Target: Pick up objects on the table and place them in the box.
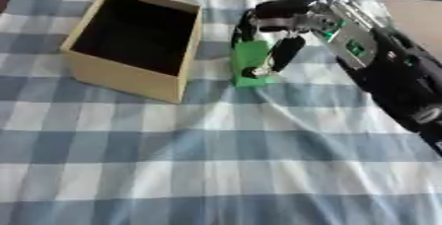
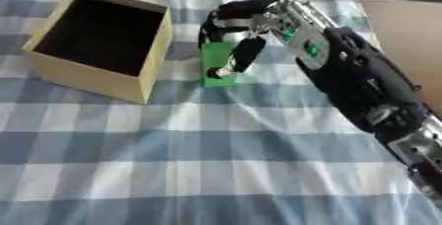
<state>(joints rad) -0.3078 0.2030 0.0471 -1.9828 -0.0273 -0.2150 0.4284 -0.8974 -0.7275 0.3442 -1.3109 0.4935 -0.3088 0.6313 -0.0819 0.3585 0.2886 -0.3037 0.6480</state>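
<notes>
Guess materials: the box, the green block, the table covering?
Box: likely wood or thick card, matte tan walls, dark inside. Green block, under the right hand: probably plastic or foam, uniform saturated colour, matte. Covering: woven cloth, blue-white check, visible creases.

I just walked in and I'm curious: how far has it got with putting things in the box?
Nothing looks done yet: the box shows only a dark inside, with nothing visible in it. In hand: the right hand has its fingers and thumb curled round a green object beside the box, on the checked cloth. Left: lifting it and dropping it into the box.
</notes>
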